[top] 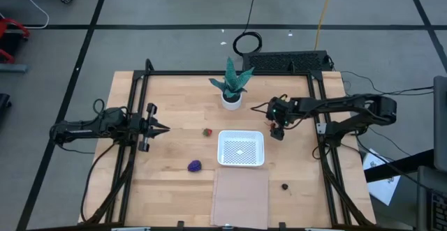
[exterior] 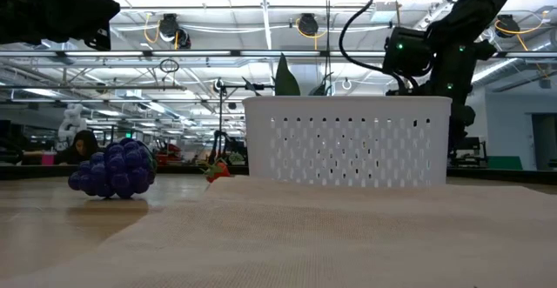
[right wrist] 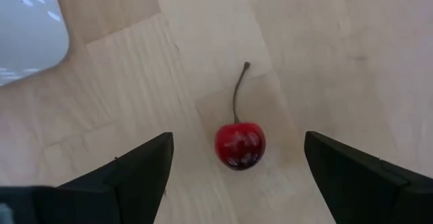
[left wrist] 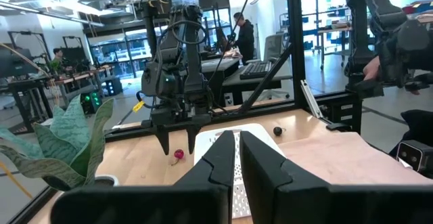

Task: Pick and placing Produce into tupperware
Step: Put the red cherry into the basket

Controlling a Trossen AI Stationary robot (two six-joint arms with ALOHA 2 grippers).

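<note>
Right wrist view: right end effector [right wrist: 237,166] spread wide around small glossy red cherry [right wrist: 240,144].
Could roll away on off-centre closing; left end effector [top: 162,128] parked, nearly closed.

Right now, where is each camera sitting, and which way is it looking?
High view: above the table, looking straight down; both arms show, left gripper and right gripper.
Low view: at tabletop height, looking level past the grapes and tupperware; an arm hangs above.
Left wrist view: on the left arm, facing the right arm across the table.
Right wrist view: looking down at the cherry between its open fingers.
Both wrist views show the cherry.
</note>
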